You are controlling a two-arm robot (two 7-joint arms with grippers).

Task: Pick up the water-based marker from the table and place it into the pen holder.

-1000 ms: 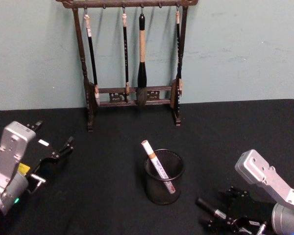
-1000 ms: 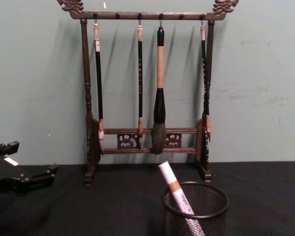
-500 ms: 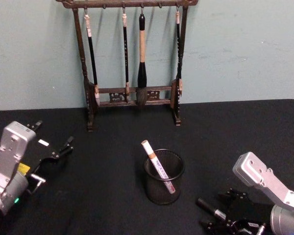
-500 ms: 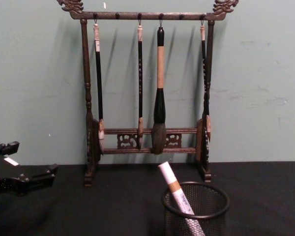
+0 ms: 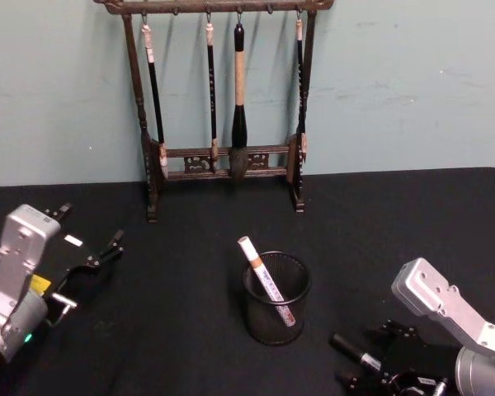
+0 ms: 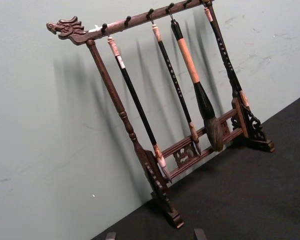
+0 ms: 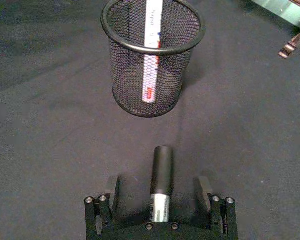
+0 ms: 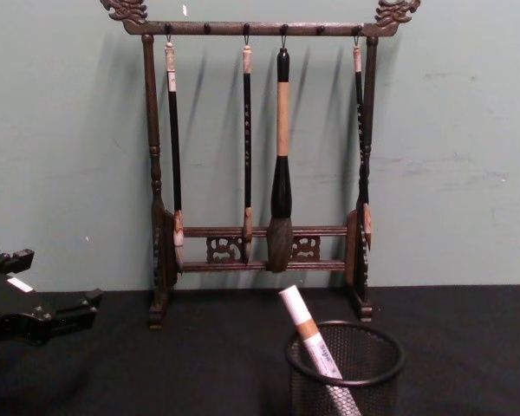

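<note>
Your right gripper [image 5: 371,356] has moved slightly down and to the left in the head view, to the water-based marker on the table. Its fingers are spread wide and grip nothing. Another marker [image 5: 258,271] stands tilted inside the holder at lower centre, its white cap poking above the rim toward the upper left. Your left gripper [image 5: 91,224] sits at the left edge above the table [image 5: 190,330], fingers also spread. The brush rack [image 5: 223,152] stands at top centre.

Pale green wall [image 5: 412,91] behind carved brush rack [image 5: 295,161]
</note>
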